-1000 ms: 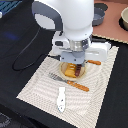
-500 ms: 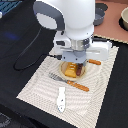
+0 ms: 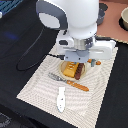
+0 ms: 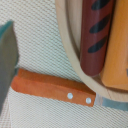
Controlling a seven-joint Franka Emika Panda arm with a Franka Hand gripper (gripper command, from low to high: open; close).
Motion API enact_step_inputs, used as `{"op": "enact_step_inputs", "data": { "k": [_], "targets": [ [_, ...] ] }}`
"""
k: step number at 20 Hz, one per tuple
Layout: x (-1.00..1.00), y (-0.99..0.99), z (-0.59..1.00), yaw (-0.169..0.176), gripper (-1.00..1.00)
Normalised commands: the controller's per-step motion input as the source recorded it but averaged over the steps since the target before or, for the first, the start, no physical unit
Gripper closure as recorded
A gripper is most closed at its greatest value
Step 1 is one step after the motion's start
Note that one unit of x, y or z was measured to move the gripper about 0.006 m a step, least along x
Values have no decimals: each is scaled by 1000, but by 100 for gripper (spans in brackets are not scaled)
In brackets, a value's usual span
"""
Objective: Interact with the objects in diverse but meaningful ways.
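1. Frankly, I am not getting a clear view of the jaws: in the wrist view only one blurred grey finger (image 4: 7, 60) is showing at the frame edge, and in the exterior view the gripper (image 3: 80, 61) is hanging low over the plate (image 3: 65, 67) with one fingertip showing in front of the knife handle. They are about half open and still opening, but I cannot tell whether they are touching anything.
2. Just under them, I am seeing the stick (image 3: 72, 67) and the block (image 3: 80, 72) lying side by side on the plate, touching along their length; the wrist view is showing the stick (image 4: 95, 35) glossy, with darker streaks, and the block (image 4: 116, 45) beside it.
3. I am judging the stick to be light, stiff plastic, rounded and likely slippery, and I am letting go of it on the plate; the block looks light too, and its sides should be offering a surer hold.
4. Further out, a knife handle (image 4: 52, 86) is lying on the mat (image 3: 40, 82) just beside the plate's rim.
5. Further still, the bone (image 3: 61, 98) is resting well apart, toward the mat's near edge.
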Motion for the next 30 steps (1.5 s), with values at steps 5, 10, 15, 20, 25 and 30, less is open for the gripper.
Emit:
{"op": "enact_step_inputs", "data": {
  "k": [5, 10, 15, 20, 25, 30],
  "targets": [
    [-486, 113, 610, 44, -100],
    [-912, 1, 49, 64, -100],
    [-893, 0, 42, 51, -100],
    [-843, -5, -45, 52, -100],
    [-162, -209, -37, -39, -100],
    [-101, -193, -101, -50, -100]
  ]
}}
